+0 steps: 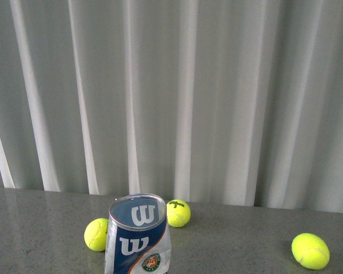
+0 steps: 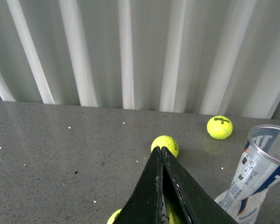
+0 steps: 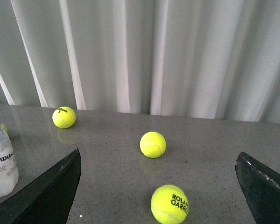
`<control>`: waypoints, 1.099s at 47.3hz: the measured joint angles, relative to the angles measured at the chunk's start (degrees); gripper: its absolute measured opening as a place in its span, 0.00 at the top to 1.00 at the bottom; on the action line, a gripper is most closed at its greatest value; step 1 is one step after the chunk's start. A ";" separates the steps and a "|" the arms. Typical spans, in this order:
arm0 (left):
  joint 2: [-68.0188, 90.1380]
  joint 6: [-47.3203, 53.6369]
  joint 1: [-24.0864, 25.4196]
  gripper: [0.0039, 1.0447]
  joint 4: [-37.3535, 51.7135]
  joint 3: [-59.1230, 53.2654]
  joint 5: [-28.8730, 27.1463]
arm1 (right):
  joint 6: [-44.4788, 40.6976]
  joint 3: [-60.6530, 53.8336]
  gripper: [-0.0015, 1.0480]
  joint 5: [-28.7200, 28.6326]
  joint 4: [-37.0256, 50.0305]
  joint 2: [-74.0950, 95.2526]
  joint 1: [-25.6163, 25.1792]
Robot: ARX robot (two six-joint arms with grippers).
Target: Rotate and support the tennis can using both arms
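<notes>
The tennis can stands on the grey table with its open mouth up, low in the front view; its navy-and-white label shows white W logos and a round badge. No arm shows in the front view. My left gripper is shut and empty, with the can off to one side and apart from it. My right gripper is open and empty, its fingers spread wide. The can's white lower part shows at the edge of the right wrist view, beyond one finger.
Yellow-green tennis balls lie on the table: one beside the can, one behind it, one far right. A ball lies just past the left fingertips. Two balls lie between the right fingers. White curtains hang behind.
</notes>
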 joint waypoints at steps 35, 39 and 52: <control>-21.35 0.00 6.78 0.97 -11.19 -9.92 6.60 | 0.00 0.00 0.07 0.00 0.00 0.00 0.00; -22.80 0.04 6.78 0.97 -10.43 -10.64 6.64 | 0.00 0.00 0.07 0.00 0.00 0.00 0.00; -29.35 0.04 6.78 0.97 -16.59 -10.64 6.64 | 0.00 0.00 0.07 0.00 0.00 0.00 0.00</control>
